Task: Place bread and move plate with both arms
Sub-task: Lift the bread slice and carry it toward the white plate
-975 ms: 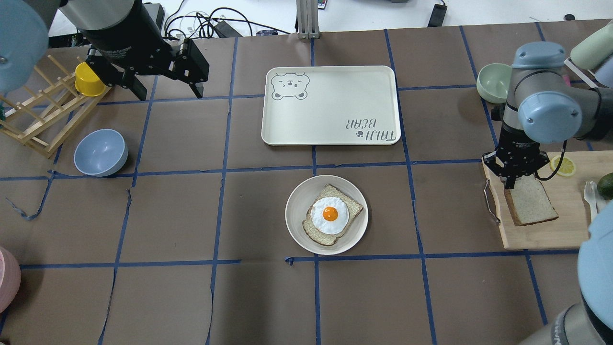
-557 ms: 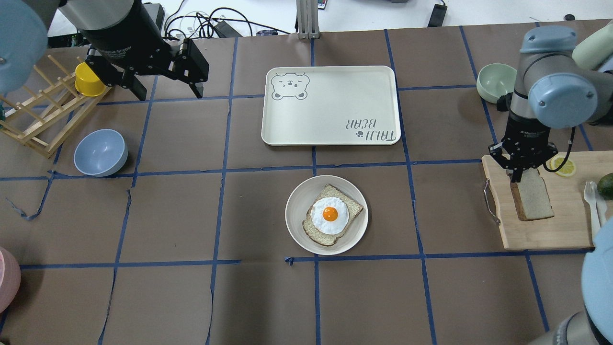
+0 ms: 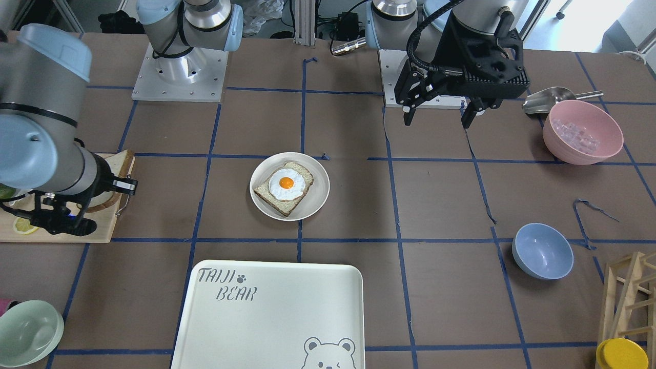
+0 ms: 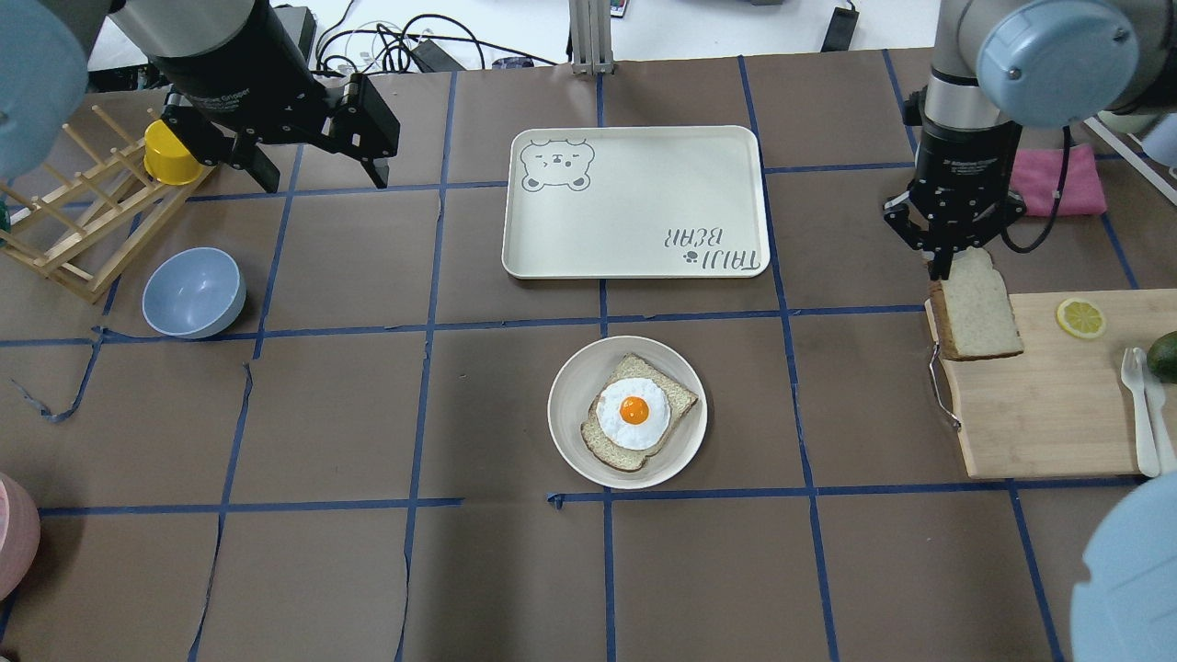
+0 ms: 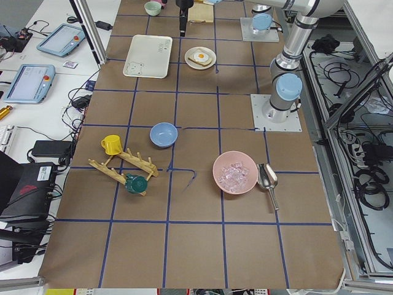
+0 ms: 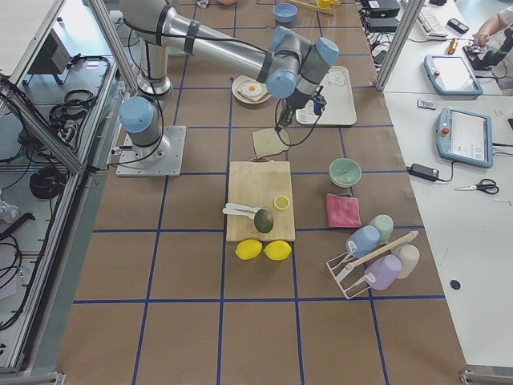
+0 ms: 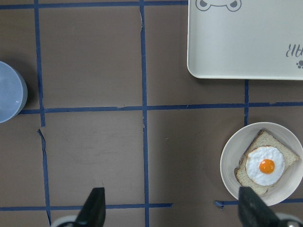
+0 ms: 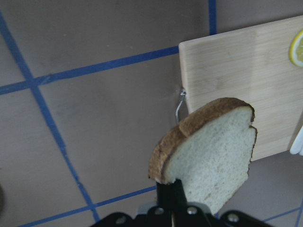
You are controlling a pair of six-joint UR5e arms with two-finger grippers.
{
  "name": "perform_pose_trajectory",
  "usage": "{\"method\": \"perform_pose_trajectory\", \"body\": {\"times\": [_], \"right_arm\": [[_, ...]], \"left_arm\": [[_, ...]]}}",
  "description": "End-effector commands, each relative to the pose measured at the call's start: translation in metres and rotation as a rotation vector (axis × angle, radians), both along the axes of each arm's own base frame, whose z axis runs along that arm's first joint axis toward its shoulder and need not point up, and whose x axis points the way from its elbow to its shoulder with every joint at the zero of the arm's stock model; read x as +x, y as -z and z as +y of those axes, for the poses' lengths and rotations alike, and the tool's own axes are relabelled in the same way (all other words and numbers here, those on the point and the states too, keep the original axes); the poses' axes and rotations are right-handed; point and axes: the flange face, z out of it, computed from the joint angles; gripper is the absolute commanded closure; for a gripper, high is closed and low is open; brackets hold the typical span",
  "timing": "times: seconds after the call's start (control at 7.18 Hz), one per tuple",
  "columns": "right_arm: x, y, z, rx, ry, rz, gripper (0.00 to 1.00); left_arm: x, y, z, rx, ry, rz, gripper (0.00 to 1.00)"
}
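Pale bread [image 4: 978, 314], edge pinched in right gripper [image 4: 947, 267], hangs near wooden board [image 4: 1048, 414].

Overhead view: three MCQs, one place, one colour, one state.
1. The plate sits: A) on the tray B) on the bare table C) on the cutting board.
2. The bowl beside the metal scoop is: A) blue B) green C) pink.
3. The right gripper is: A) shut on the bread B) open and empty C) shut on a spoon.

B: brown paper shows all round the plate.
C: its wall is pink in the front view.
A: the right wrist view shows the slice clamped, in the air.
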Motion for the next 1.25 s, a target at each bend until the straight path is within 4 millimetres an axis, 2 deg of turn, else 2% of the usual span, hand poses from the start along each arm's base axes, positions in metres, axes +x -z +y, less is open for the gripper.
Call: {"method": "perform_pose_trajectory", "body": {"times": [0.0,0.14,0.28,0.42,0.7,0.84,1.11], "right_arm": [[0.113,-0.002,0.019,-0.033,0.075,-0.013,1.0],[0.157,0.004,0.031,-0.032,0.082,-0.038,1.0],[0.191,0.02,0.035,-0.026,0.112,-0.06,1.0],[0.225,0.026,0.045,-0.045,0.129,-0.06,1.0],[0.279,0.041,0.064,-0.075,0.132,-0.048,1.0],[0.293,0.056,0.063,-0.084,0.114,-0.054,1.0],[0.299,0.064,0.065,-0.078,0.115,-0.048,1.0]], "left_arm": [[0.0,-0.001,0.001,0.0,0.002,-0.001,0.0],[0.0,0.004,0.003,0.008,0.002,0.0,0.0],[0.001,0.006,0.006,0.012,0.001,-0.001,0.0],[0.002,0.006,0.005,0.011,-0.002,-0.001,0.0],[0.001,0.004,0.008,0.007,0.0,-0.006,0.0],[0.001,0.006,0.006,0.009,-0.001,-0.002,0.0],[0.001,0.008,0.009,0.014,0.001,0.001,0.0]]}}
